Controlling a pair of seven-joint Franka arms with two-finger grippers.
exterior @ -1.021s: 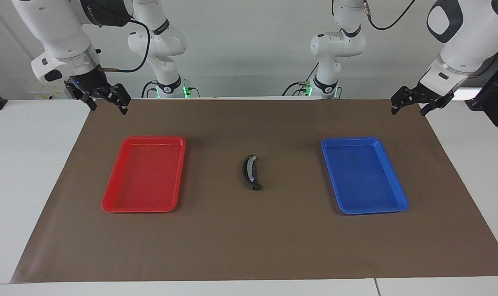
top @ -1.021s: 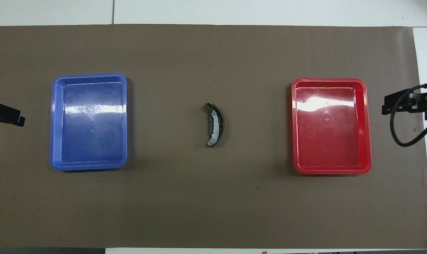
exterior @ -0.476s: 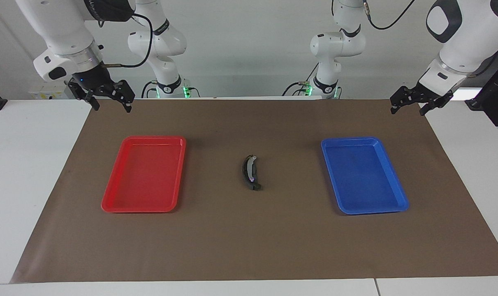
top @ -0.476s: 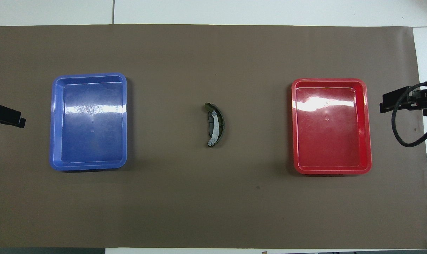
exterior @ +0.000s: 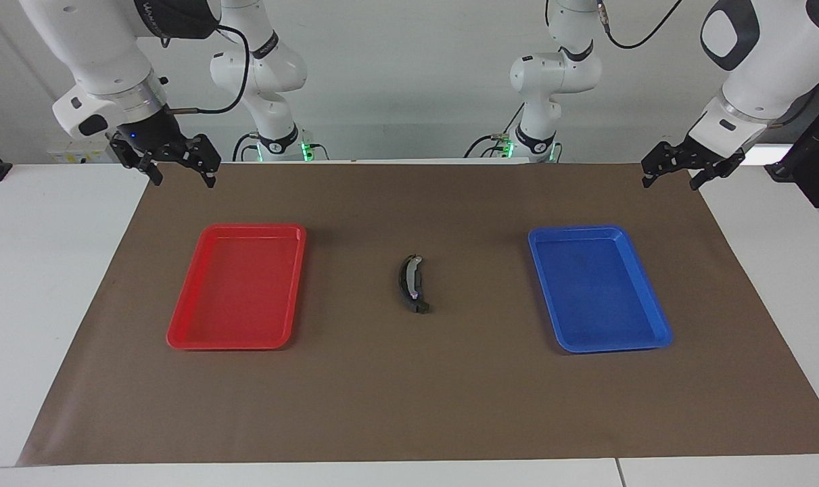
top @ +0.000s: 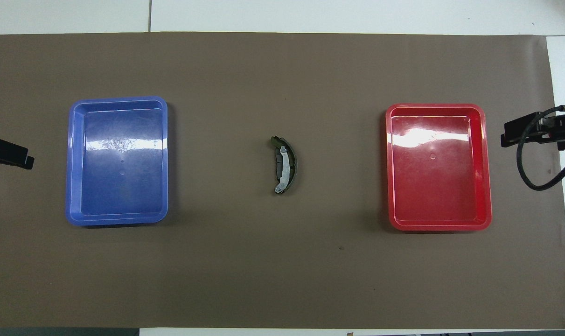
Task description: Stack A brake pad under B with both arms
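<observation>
Pads first: you will find B (exterior: 409, 281) lying on the brown mat (exterior: 409, 406) midway between the red tray (exterior: 186, 335) and the blue tray (exterior: 652, 325), touching neither. In the overhead view B (top: 292, 164) shows as a dark crescent with a pale strip along its inner curve. A brake pad (top: 278, 165) appears there only as a grey sliver against that inner curve, mostly covered by B; whether it lies fully beneath cannot be told. In the facing view you cannot separate the two pads; only a short dark block shows at the end of the stack farther from the robots.

Check the right gripper (exterior: 178, 170): it hangs above the mat's short edge at the right arm's end of the table, about midway along it, and its fingers stand spread wide with nothing between them. In the overhead view the right gripper (top: 527, 130) is cut off by the picture's edge, with a black cable looping below it.

Check the left gripper (exterior: 673, 172): it hangs above the mat's short edge at the left arm's end, about midway along it, fingers likewise spread and holding nothing. In the overhead view only a black tip of the left gripper (top: 9, 153) enters the picture.

Both trays hold nothing that you can see.
</observation>
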